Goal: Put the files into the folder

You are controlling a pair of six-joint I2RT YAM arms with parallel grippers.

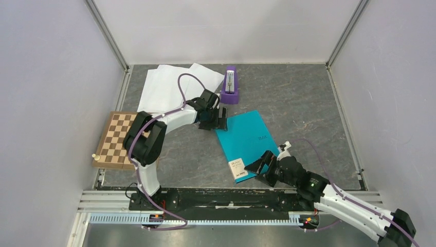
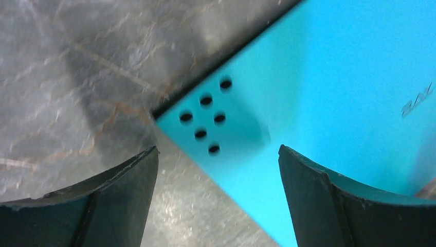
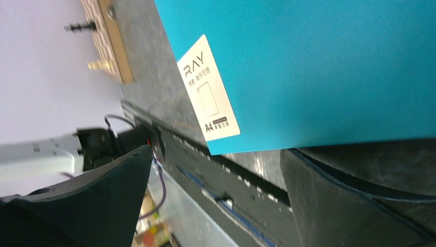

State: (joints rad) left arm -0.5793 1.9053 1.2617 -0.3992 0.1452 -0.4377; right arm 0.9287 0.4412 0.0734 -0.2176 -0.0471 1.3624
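Note:
The teal folder (image 1: 247,140) lies closed on the table's middle, its white label (image 1: 237,170) at the near corner. The white files (image 1: 167,85) lie in a loose pile at the far left. My left gripper (image 1: 216,119) is open and empty, low over the folder's far left corner; in the left wrist view (image 2: 218,172) that corner (image 2: 329,87), with several small holes, sits between the fingers. My right gripper (image 1: 260,168) is open and empty at the folder's near edge, beside the label; the right wrist view (image 3: 216,177) shows the folder (image 3: 319,62) and label (image 3: 208,95) just ahead.
A purple metronome (image 1: 230,85) stands just behind the folder, next to the files. A brown chessboard (image 1: 117,140) lies at the left edge with a small pawn (image 1: 94,155) on its near corner. White walls enclose the table on three sides.

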